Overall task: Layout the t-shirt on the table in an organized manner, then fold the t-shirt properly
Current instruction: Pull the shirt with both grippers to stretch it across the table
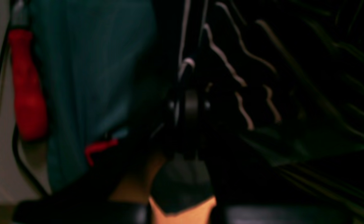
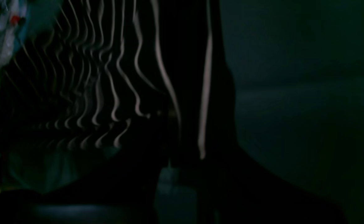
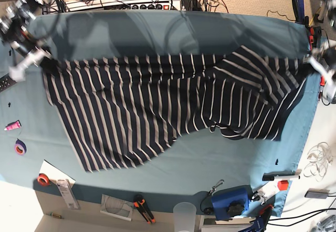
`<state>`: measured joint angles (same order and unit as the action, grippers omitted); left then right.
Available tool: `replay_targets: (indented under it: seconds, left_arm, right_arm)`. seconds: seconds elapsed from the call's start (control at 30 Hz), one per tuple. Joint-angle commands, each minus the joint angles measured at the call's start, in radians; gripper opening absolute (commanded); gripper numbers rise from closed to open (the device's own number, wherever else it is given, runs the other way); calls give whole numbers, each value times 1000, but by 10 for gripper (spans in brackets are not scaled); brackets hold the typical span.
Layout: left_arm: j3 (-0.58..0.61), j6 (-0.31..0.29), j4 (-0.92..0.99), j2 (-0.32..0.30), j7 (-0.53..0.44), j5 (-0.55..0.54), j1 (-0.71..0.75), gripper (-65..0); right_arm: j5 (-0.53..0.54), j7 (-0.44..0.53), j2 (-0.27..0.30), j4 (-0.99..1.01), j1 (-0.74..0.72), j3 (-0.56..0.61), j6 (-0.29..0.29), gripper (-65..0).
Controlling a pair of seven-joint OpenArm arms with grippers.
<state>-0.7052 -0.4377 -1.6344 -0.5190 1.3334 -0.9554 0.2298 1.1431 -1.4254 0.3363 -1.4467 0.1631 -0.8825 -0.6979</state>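
A dark navy t-shirt point(image 3: 157, 106) with thin white stripes lies stretched across a teal-covered bench point(image 3: 157, 27), seen from above. Its long axis runs side to side across the base view, from one arm to the other. The upper edge is pulled nearly straight between the two arms, while the lower edge sags in a slanted line toward the near side of the bench. The fabric is wrinkled, with a bunched fold right of centre, and the stripes run mostly crosswise to the long axis.

The right arm reaches in at the view's upper left, its claw point(image 3: 39, 58) at the shirt's corner. The left arm stands at the view's right edge, its claw point(image 3: 310, 63) at the opposite end of the garment. Both arms are spread wide apart, holding the cloth taut between them.

The wrist views are dark and blurred. In the left wrist view the claw point(image 1: 186, 84) appears pinched closed on striped fabric point(image 1: 231, 71). In the right wrist view, striped cloth point(image 2: 107, 77) fills the frame beside teal bench point(image 2: 293, 77); the claw's grip seems closed on it, though the gloom makes this uncertain.
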Motion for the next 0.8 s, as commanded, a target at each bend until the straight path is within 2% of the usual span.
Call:
replay_targets:
  seconds: [0.0, 0.23, 0.47, 0.67, 0.77]
  left_arm:
    - [-11, 6, -13, -26, -9, 8, 16, -650]
    - [-12, -2, -13, -19, -2, -3, 125, -650]
    - [-12, -5, -13, -18, 10, -3, 139, -650]
    - [-12, -8, -13, -19, 13, 4, 171, -650]
    - [-12, -8, -13, -17, 2, 13, 204, -650]
  right_arm:
    - [25, 29, 38, -29, 18, -12, 0, -650]
    - [28, 29, 43, -183, 187, -16, 0, -650]
    - [26, 29, 43, -254, 275, -16, 0, -650]
    - [-70, 29, 40, -253, 303, -16, 0, -650]
    - [-124, 68, 37, -253, 308, -16, 0, -650]
